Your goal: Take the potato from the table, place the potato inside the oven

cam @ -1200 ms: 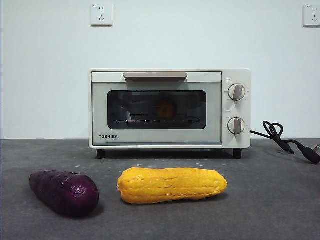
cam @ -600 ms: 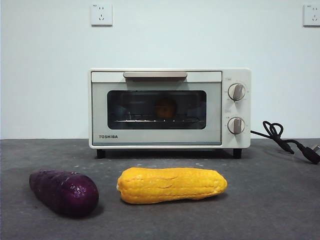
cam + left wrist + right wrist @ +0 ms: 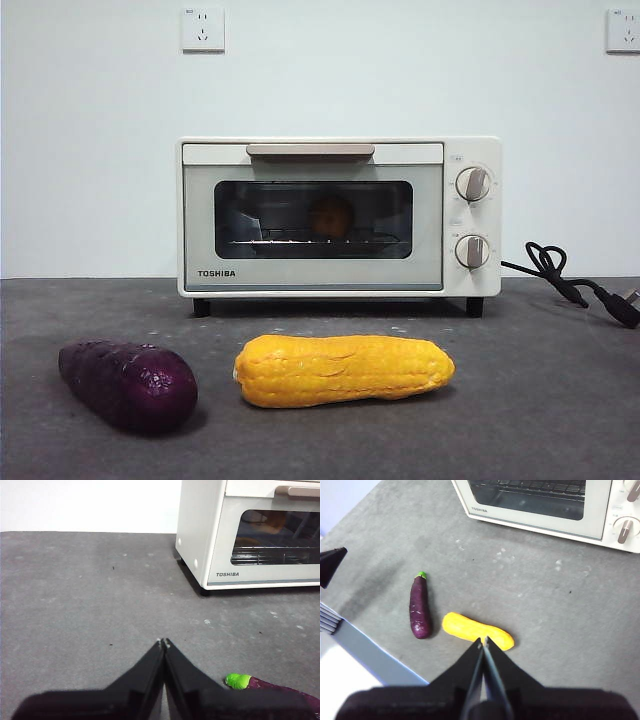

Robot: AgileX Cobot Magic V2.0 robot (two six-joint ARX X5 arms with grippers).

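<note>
nothing has moved since a second ago — the potato [image 3: 331,216] sits on the rack inside the closed oven [image 3: 340,217], centre of the frame. left gripper [image 3: 163,642] and right gripper [image 3: 482,641] hang pinched together over the surface [image 3: 540,400] — holding nothing.

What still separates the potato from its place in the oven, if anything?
Nothing visible. The potato already sits on the rack inside the oven, seen dimly through the shut glass door. Both tools are shut and empty: the left tool over bare table, the right tool above the corn cob.
</note>
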